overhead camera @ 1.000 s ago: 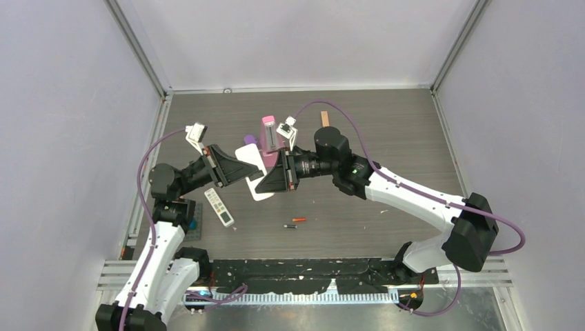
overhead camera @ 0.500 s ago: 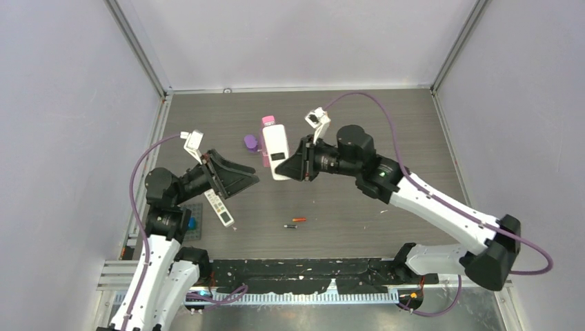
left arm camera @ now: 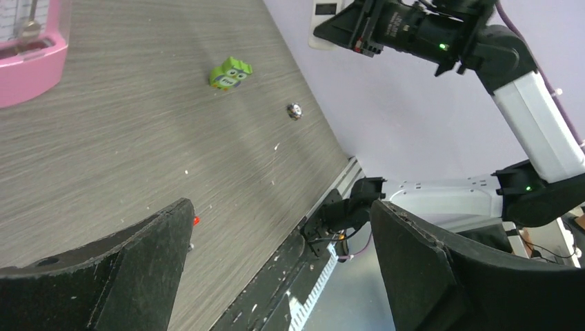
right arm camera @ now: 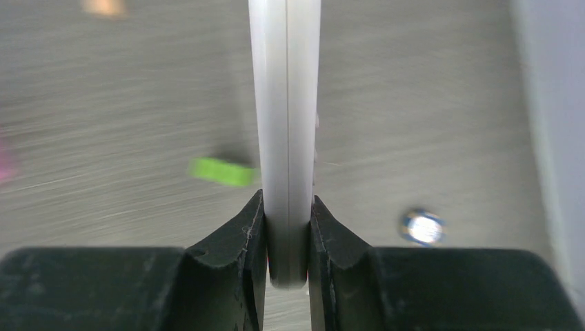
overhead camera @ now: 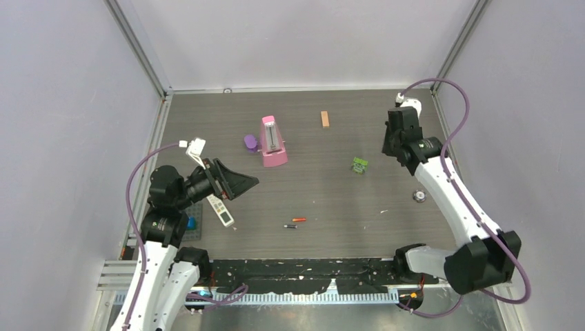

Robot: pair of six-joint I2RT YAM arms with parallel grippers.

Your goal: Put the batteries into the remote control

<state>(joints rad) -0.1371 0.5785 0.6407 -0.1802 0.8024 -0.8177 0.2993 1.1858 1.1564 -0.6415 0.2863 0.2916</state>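
**Loose batteries on the table, remote held aloft**

The batteries (overhead camera: pixel 299 220), one red-orange and one dark, lie close together on the table (overhead camera: pixel 359 207), near its front middle. They look light, stiff, smooth and likely to roll, so pinch one across its middle. The right gripper (right arm camera: pixel 286 214) clamps the white remote control (right arm camera: pixel 286 103) edge-on. The left gripper (left arm camera: pixel 283 262) hangs spread wide and empty.

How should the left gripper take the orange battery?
Come straight down on the orange battery and pinch its middle across the thin width: it lies flat, long axis roughly left-right. The dark battery lies close by one end, so stay off that end.
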